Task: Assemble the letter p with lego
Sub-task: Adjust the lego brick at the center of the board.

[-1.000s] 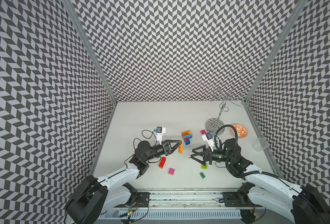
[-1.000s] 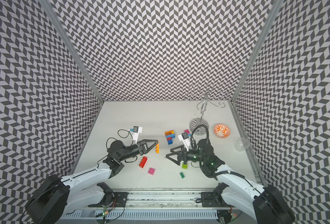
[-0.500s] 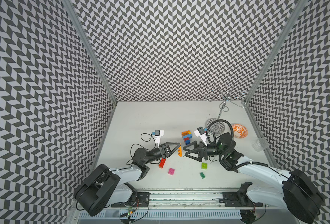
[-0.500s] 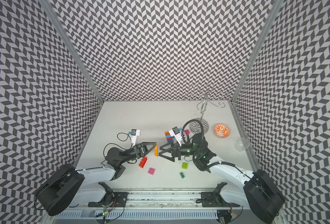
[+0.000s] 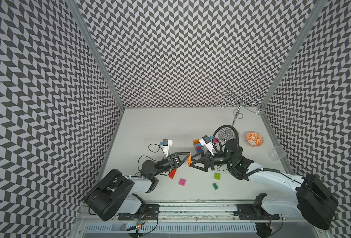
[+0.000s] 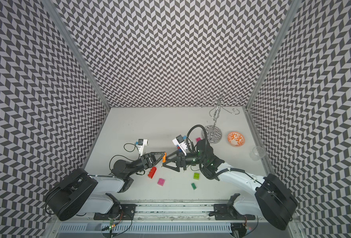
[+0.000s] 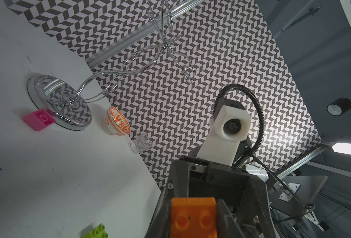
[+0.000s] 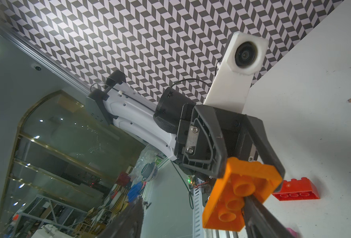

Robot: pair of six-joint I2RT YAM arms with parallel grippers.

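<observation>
The left tool is clamped on an orange brick above the tabletop. The right tool straddles the brick's free end, jaws apart. A red brick and a pink brick lie nearby. Close together stand a clear cup and a patterned bowl, its painted inside wholly visible.

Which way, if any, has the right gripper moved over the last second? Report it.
Yes. In a top view the right gripper has left its spot by the lime brick and moved toward the orange brick in the left gripper.
</observation>
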